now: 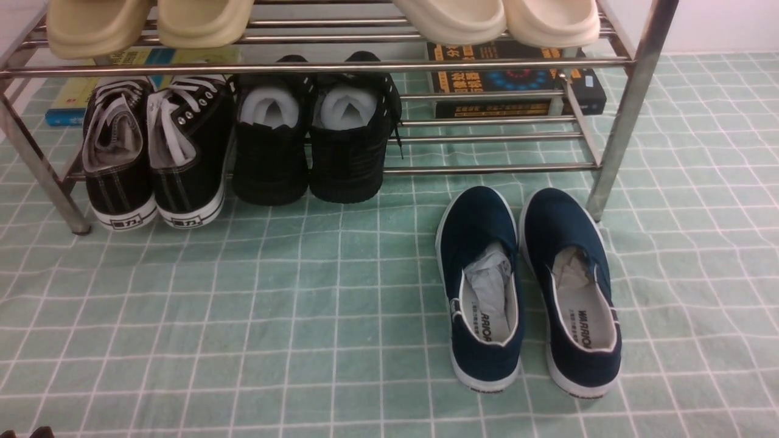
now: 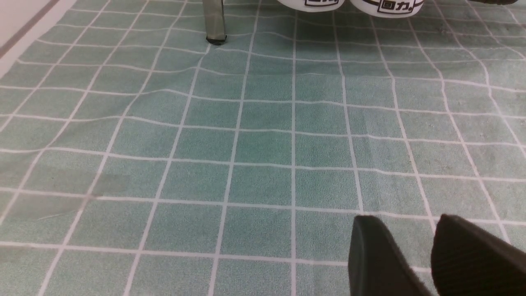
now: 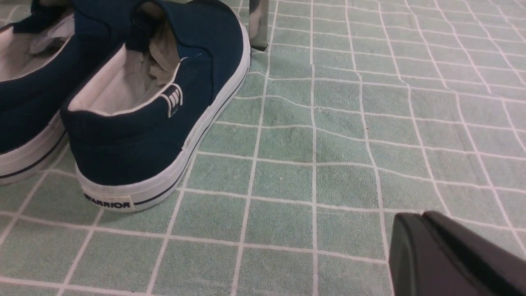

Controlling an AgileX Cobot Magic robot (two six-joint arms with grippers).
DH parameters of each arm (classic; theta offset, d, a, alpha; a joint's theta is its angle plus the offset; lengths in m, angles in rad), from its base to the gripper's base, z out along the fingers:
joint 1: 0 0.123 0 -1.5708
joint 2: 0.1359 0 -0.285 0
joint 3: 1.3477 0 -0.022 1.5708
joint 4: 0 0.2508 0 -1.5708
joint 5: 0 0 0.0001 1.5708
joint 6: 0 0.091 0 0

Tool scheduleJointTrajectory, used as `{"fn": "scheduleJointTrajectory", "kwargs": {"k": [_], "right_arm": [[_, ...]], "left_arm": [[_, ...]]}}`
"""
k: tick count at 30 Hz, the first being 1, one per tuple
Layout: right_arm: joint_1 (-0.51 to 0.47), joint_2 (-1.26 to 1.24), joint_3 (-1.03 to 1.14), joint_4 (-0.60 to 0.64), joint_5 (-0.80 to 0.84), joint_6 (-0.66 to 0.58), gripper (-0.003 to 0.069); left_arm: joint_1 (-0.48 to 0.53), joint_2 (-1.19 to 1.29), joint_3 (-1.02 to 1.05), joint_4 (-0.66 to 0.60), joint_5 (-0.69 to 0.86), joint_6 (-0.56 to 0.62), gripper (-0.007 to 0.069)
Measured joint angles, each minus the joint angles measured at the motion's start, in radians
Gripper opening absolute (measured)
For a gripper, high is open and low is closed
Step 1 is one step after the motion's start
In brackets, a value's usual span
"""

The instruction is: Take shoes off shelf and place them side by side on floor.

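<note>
On the floor, in front of the shelf: both shoes side by side, heels toward me.
My left jaws stand narrowly apart, empty; right jaws look pressed together, parked clear since placement looks complete.

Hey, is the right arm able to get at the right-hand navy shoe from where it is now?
Probably yes. The right-hand navy shoe sits on the open floor in front of the shelf, with bare cloth between it and the right arm's fingers. Nothing lies in between.
</note>
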Motion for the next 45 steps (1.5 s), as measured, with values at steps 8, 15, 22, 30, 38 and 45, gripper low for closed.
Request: {"fn": "scheduleJointTrajectory", "kwargs": {"k": [8,15,22,30,38,45], "right_arm": [[0.0,0.0,0.0,-0.001,0.001,0.0,0.0039],[0.0,0.0,0.0,-0.001,0.001,0.0,0.0048],[0.0,0.0,0.0,-0.002,0.001,0.0,0.0059],[0.0,0.0,0.0,-0.003,0.001,0.0,0.0074],[0.0,0.0,0.0,-0.003,0.002,0.0,0.0083],[0.0,0.0,0.0,-0.003,0.002,0.0,0.0093]], "left_arm": [[0.0,0.0,0.0,0.0,0.0,0.0,0.0242],[0.0,0.0,0.0,0.0,0.0,0.0,0.0242],[0.0,0.0,0.0,0.0,0.0,0.0,0.0242],[0.0,0.0,0.0,0.0,0.0,0.0,0.0242],[0.0,0.0,0.0,0.0,0.0,0.0,0.0242],[0.0,0.0,0.0,0.0,0.0,0.0,0.0242]]}}
